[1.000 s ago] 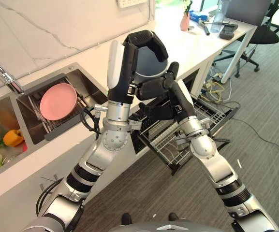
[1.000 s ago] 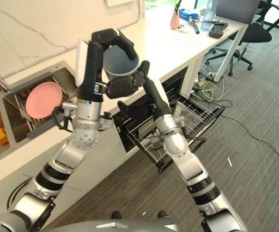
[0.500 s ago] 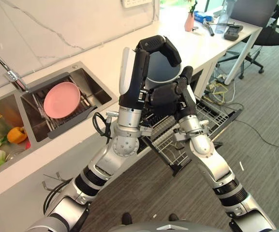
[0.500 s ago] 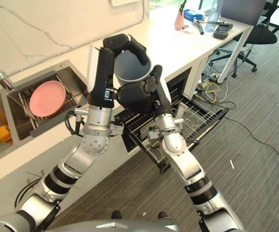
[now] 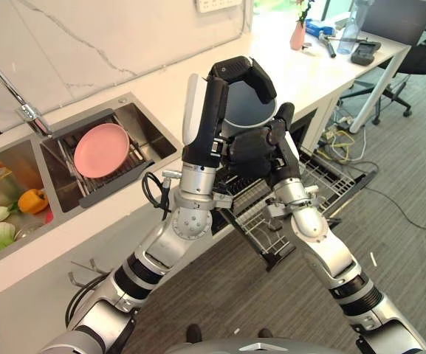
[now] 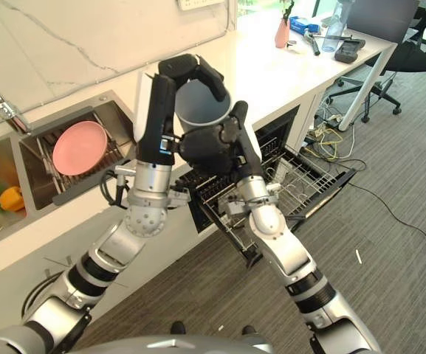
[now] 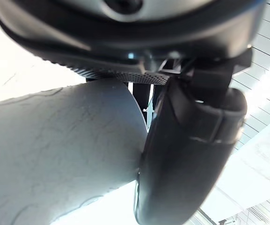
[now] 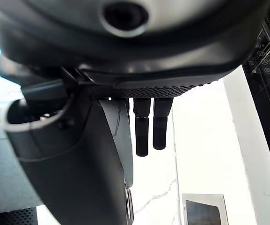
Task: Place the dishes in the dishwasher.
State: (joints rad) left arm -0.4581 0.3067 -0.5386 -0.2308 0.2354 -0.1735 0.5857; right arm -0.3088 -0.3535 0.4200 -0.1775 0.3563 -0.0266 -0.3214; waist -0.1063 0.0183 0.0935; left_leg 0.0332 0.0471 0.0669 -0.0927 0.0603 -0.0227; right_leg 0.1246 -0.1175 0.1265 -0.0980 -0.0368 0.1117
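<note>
A grey-blue cup (image 5: 246,110) is held high above the counter edge. My left hand (image 5: 238,70) is curled over its rim from above, and the cup's grey wall (image 7: 55,154) lies against that hand's thumb (image 7: 186,154). My right hand (image 5: 253,151) presses on the cup's underside from below. Its fingers (image 8: 142,126) run up along the outside, and a sliver of the cup wall shows between them and the thumb (image 8: 78,173). A pink plate (image 5: 100,140) leans in the sink's dish rack. The dishwasher's wire rack (image 5: 323,177) is pulled out below the counter, behind my right arm.
The sink (image 5: 146,125) is sunk into the white counter, with a faucet (image 5: 21,110) behind it and vegetables (image 5: 34,200) in the left basin. A pink vase (image 5: 299,35) and tools stand on the far desk. An office chair (image 5: 419,55) is at the far right.
My right hand has risen from the rack side and come up against the cup's underside. The left hand kept the cup aloft. The camera has shifted a little.
</note>
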